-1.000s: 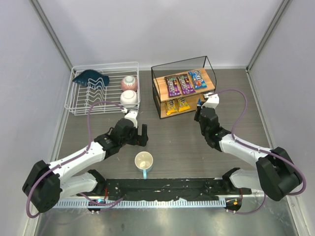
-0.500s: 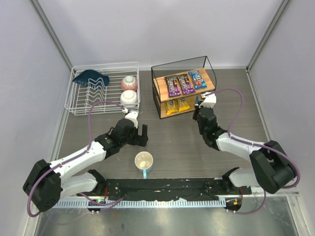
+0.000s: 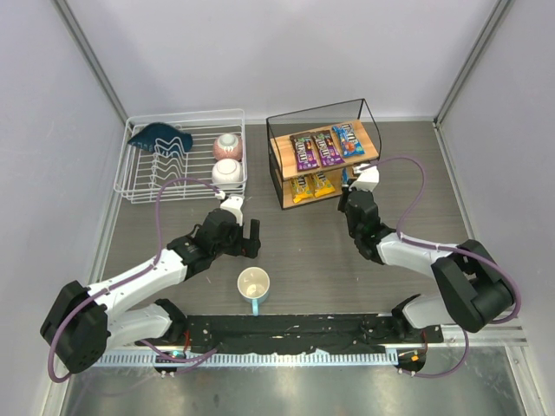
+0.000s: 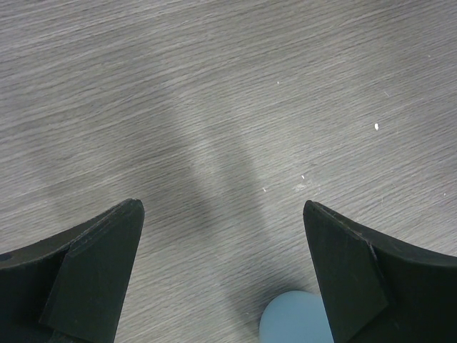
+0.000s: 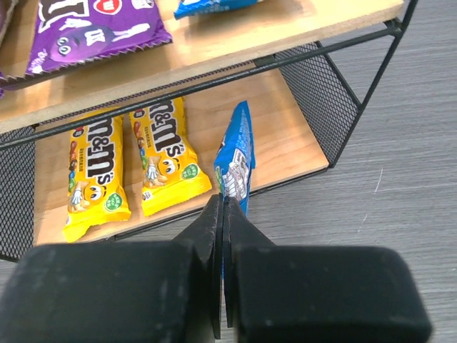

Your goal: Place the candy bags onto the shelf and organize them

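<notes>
1. Counting what is already shelved, I make it five bags of six. On the top board of the shelf [image 3: 282, 163] a purple bag [image 3: 304, 152], a second purple bag [image 3: 328, 147] and a blue bag [image 3: 349, 139] lie flat in a row.
2. On the lower board a yellow bag [image 5: 96, 179] and a second yellow bag [image 5: 163, 161] lie flat side by side, toward the left.
3. The last blue bag [image 5: 235, 161] is the one I hold. My right gripper [image 5: 223, 207] has its fingers pressed together on the bag's near end. The bag stands on edge, its far end over the lower board just right of the second yellow bag and its near end out past the front edge.
4. My left gripper [image 4: 221, 207] is spread wide with nothing between the fingers. It hangs over the table [image 3: 303, 243], with the mug [image 3: 253, 284] close by.
5. As I judge it, what is left is to lay this bag flat on the free stretch of lower board right of the yellow pair, then let go.
6. Other holders: the mug looks to hold nothing. The dish rack [image 3: 139, 186] holds a bowl [image 3: 228, 145], another bowl [image 3: 227, 172] and a dark blue piece [image 3: 159, 136].
</notes>
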